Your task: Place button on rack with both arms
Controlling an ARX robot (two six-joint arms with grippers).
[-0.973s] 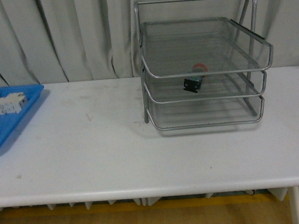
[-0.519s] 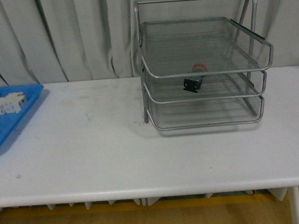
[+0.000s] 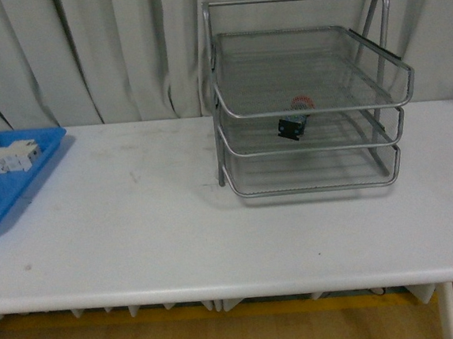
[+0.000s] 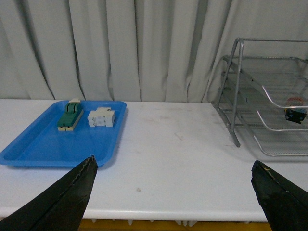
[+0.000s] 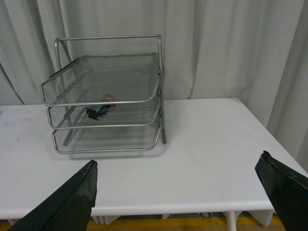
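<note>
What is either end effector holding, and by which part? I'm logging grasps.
Nothing. Both the left end effector and right end effector are open and empty; the button lies in the rack.

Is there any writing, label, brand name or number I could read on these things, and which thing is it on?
No text can be read in any view.
The button in the rack: no legible marking; too small to tell.
The green-and-cream block and white block on the blue tray: any print is too small and blurred to read.
The table and curtain: plain, no signs.
</note>
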